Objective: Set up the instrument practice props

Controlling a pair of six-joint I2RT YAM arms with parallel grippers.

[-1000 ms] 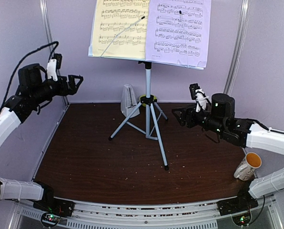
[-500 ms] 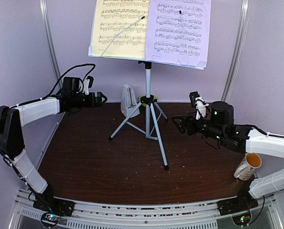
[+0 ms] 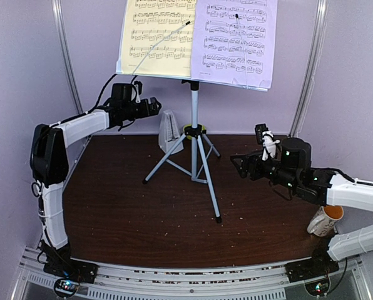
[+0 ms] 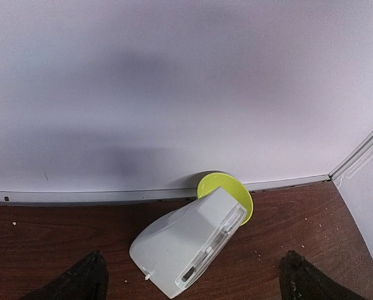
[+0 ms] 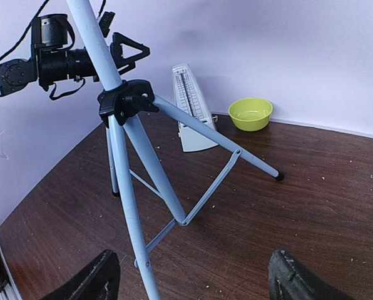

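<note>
The white music stand on its grey tripod (image 3: 194,144) stands at the table's back middle. It holds the yellow sheet (image 3: 155,37) and the lilac sheet (image 3: 236,40) side by side. The small white metronome (image 3: 169,132) stands upright just left of the tripod, next to the back wall. My left gripper (image 3: 154,106) is open and empty, in the air above and left of the metronome. In the left wrist view the metronome (image 4: 189,240) lies between the open jaws. My right gripper (image 3: 236,165) is open and empty, right of the tripod (image 5: 133,156).
A small green bowl (image 3: 194,130) sits behind the tripod by the back wall; it also shows in the left wrist view (image 4: 227,190) and the right wrist view (image 5: 251,114). A white mug with an orange inside (image 3: 326,217) stands at the right edge. Walls close in the table.
My left arm has swung from the left wall to the right, bringing its open gripper over the metronome. My right gripper has shifted slightly right and lower.
</note>
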